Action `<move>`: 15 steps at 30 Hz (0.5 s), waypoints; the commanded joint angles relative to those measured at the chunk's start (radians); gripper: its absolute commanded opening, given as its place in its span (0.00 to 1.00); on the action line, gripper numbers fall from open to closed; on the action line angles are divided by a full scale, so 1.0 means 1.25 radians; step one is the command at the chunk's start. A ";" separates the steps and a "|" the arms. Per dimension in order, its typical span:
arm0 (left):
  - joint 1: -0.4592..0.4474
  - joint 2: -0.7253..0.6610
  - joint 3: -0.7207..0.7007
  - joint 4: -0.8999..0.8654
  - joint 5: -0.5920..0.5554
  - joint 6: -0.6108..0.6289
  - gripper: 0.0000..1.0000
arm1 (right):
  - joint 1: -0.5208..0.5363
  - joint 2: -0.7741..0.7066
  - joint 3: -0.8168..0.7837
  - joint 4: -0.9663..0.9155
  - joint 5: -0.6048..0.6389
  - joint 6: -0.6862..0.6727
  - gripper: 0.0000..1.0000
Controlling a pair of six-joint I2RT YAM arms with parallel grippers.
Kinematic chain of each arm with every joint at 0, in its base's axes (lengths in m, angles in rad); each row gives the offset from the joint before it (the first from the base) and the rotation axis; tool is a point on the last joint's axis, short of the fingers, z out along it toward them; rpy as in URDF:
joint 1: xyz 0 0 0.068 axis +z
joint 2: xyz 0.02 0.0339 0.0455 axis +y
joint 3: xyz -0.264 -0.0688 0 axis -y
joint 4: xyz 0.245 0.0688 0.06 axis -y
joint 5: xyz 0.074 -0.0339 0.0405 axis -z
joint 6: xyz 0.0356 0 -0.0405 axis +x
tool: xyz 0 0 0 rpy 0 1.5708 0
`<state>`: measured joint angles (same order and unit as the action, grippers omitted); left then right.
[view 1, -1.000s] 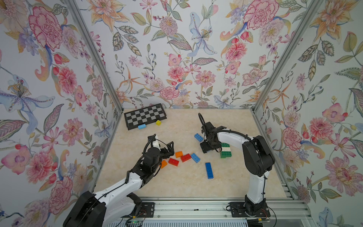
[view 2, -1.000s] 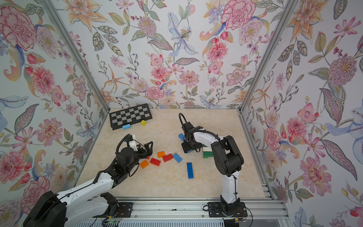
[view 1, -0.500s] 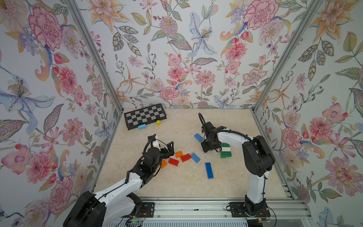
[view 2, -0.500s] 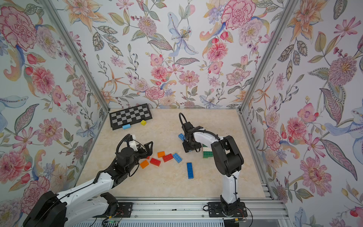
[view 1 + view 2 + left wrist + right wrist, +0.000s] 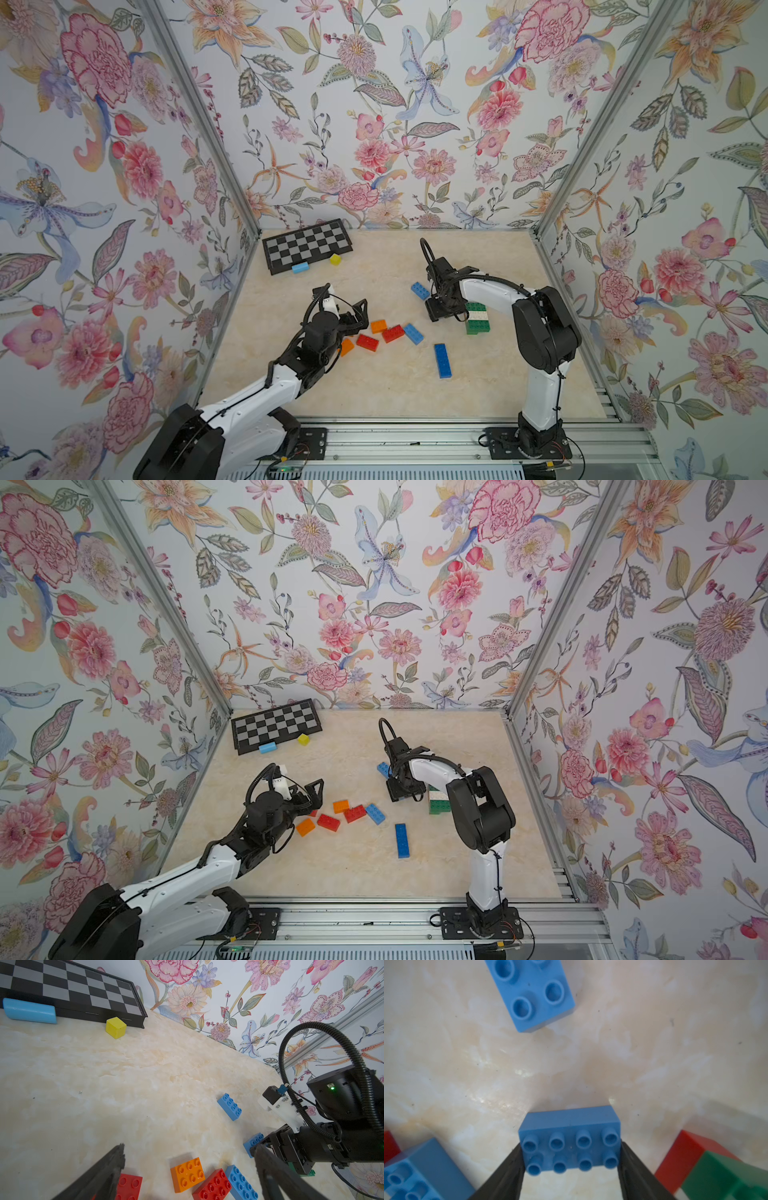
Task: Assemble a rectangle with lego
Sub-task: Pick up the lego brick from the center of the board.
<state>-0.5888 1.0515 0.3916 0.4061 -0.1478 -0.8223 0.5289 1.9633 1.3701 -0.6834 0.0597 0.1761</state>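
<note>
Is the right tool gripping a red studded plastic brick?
No, the right tool clamps both ends of a blue studded plastic brick.

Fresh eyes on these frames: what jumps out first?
The loud floral wallpaper on every wall dominates. On the table, the right gripper is shut on the ends of a blue brick, beside a green and white stack. The left gripper hangs open over a scatter of red, orange and blue bricks at mid-table.
</note>
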 commanded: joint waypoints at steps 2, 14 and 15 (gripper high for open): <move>0.013 -0.016 0.012 -0.017 -0.028 0.012 0.99 | 0.012 -0.082 -0.030 -0.003 0.013 0.063 0.21; 0.013 0.001 0.022 -0.011 -0.003 0.016 0.99 | 0.126 -0.338 -0.232 -0.031 0.087 0.279 0.12; 0.013 0.003 0.022 -0.007 0.000 0.015 0.99 | 0.140 -0.358 -0.252 -0.034 0.092 0.304 0.12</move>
<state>-0.5880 1.0473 0.3916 0.4030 -0.1604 -0.8219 0.6708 1.5593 1.1072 -0.6830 0.1303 0.4389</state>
